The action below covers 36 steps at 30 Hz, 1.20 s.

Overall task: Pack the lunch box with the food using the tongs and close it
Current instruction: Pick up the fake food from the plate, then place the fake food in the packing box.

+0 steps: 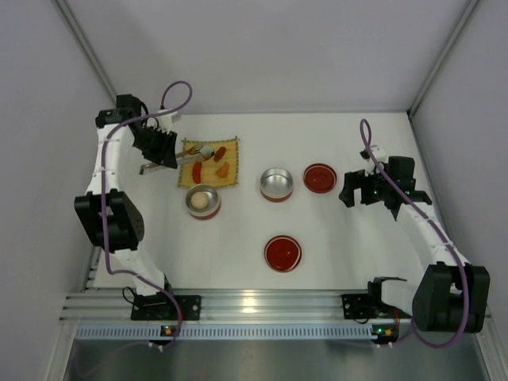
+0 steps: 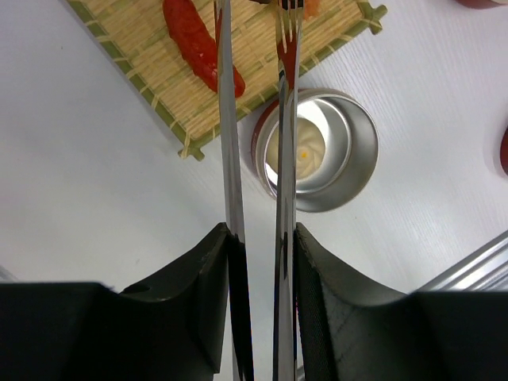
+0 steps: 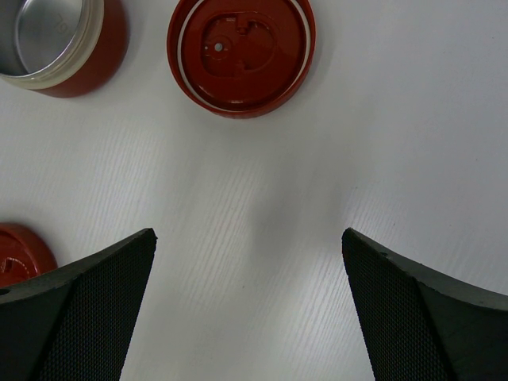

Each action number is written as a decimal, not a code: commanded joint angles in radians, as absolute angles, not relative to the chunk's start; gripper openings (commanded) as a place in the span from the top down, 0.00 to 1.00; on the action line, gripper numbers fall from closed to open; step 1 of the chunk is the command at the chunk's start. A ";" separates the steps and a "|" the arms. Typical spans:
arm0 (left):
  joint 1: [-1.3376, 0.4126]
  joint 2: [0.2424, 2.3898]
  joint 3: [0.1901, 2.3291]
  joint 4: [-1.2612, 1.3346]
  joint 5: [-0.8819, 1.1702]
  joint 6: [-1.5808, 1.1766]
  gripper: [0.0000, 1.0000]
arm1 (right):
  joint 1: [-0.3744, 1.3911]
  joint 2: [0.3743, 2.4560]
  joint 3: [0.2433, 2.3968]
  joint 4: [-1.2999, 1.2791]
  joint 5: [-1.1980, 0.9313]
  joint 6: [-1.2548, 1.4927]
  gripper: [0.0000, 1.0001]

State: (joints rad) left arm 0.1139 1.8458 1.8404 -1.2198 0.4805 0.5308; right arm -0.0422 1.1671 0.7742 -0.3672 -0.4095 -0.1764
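Observation:
My left gripper is shut on the silvery tongs, whose two arms run nearly parallel between the black fingers. The tong tips reach over the yellow mat, which carries a long red piece and orange pieces. What the tips touch is cut off at the top of the left wrist view. A whitish ball lies in a steel lunch box bowl. My right gripper hangs open over bare table.
An empty steel bowl with a red body stands mid-table. One red lid lies to its right, another red lid nearer the front. White walls close in both sides and the back.

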 commanded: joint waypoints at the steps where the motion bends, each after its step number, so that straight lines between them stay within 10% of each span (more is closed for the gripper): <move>1: 0.135 1.738 1.873 -1.345 0.552 0.641 0.90 | -0.035 1.149 0.828 -0.394 -0.420 -0.193 0.01; 36: 0.153 1.512 1.499 -1.506 0.448 1.039 0.69 | -0.035 1.161 0.830 -0.397 -0.425 -0.190 0.01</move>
